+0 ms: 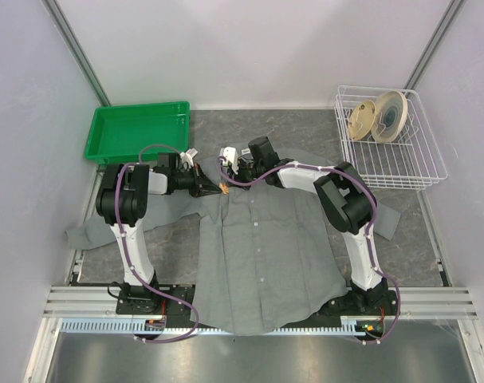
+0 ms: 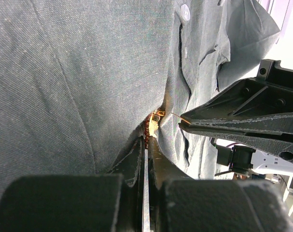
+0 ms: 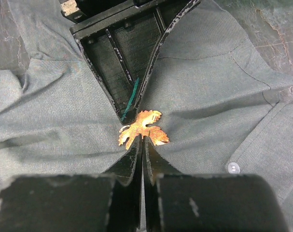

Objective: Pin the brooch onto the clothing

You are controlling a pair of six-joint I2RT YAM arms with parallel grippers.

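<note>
The white-and-black left arm (image 1: 128, 239) rises from its base, folds at a black elbow joint and reaches rightward, held low; its black, wedge-shaped left gripper (image 2: 147, 142) points right with the jaws pressed together, the fingertips (image 2: 135, 162) touching; the matching white-and-black right arm (image 1: 363, 247) mirrors it, bending at its elbow and stretching leftward; its black, tapered right gripper (image 3: 142, 141) has its jaws drawn to a hairline slit; the two grippers' tips lie nearly nose to nose, just beside each other.
</note>
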